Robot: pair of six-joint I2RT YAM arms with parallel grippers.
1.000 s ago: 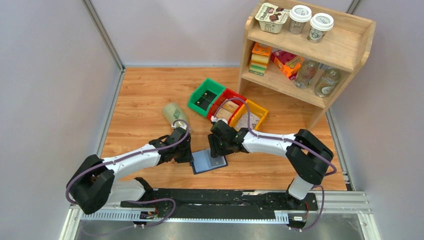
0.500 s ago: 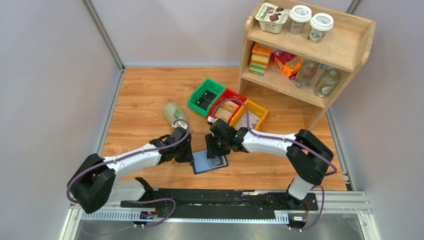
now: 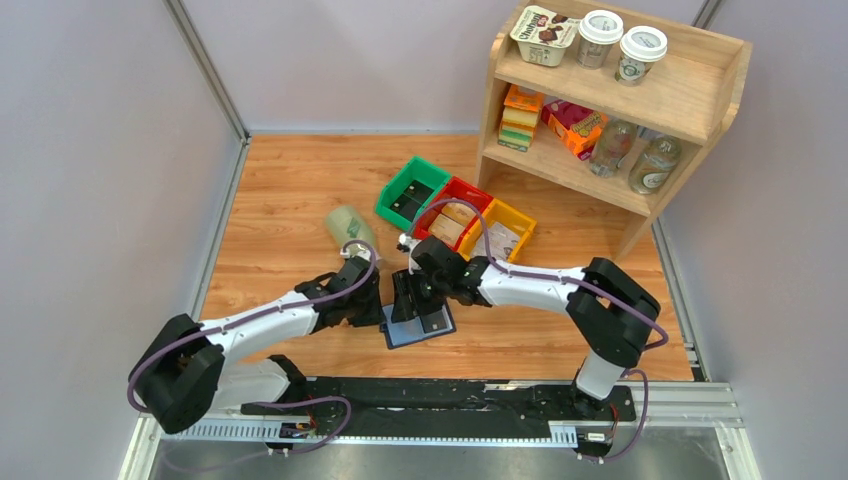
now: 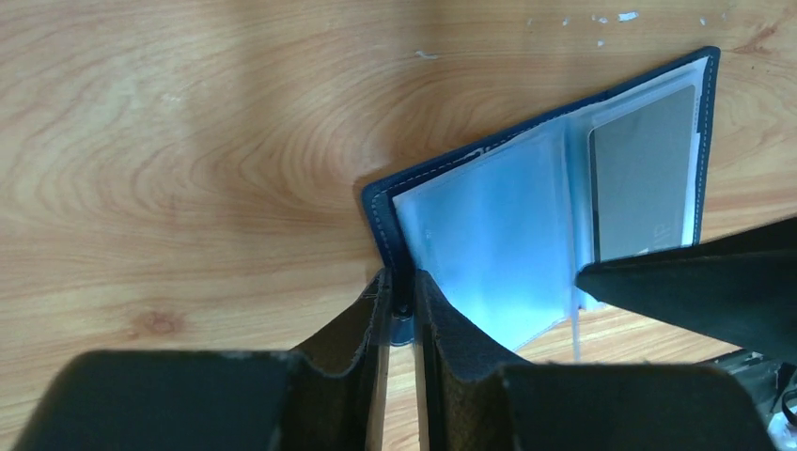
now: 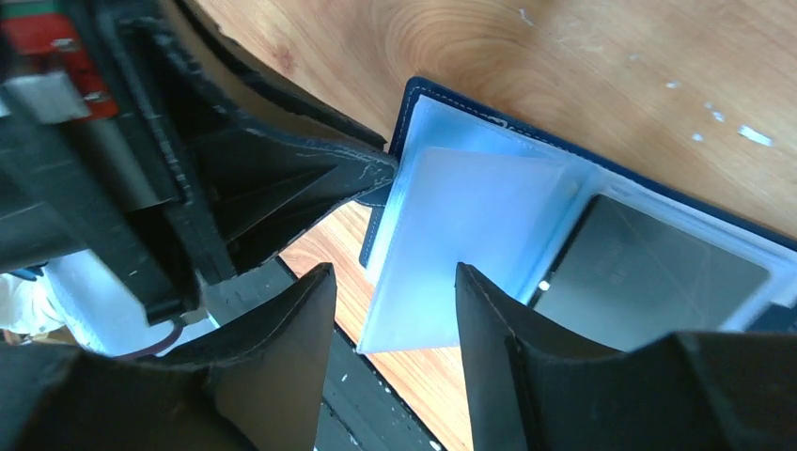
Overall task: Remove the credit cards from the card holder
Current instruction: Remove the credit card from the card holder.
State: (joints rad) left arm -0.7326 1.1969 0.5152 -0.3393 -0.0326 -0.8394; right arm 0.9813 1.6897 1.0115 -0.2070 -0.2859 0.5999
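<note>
The navy card holder (image 3: 418, 327) lies open on the wooden table near the front edge. My left gripper (image 3: 381, 312) is shut on the left edge of the card holder (image 4: 383, 218), at the snap tab. Its pale blue inner sleeves (image 4: 489, 246) face up. A grey credit card (image 4: 644, 183) sits in the right-hand sleeve and also shows in the right wrist view (image 5: 648, 274). A pale blue flat sheet (image 5: 456, 240) juts past the holder's near edge; I cannot tell whether it is a card or a sleeve. My right gripper (image 5: 395, 274) is open above that sheet, and also shows in the top view (image 3: 407, 303).
Green (image 3: 410, 193), red (image 3: 455, 213) and yellow (image 3: 500, 232) bins stand behind the holder. A pale green cup (image 3: 350, 230) lies on its side at the left. A wooden shelf (image 3: 610, 110) with cups, boxes and bottles stands at the back right. The black rail (image 3: 430, 395) runs along the front.
My right gripper has moved left and toward the front, over the holder's left half. My left gripper has kept its hold on the holder's left edge.
</note>
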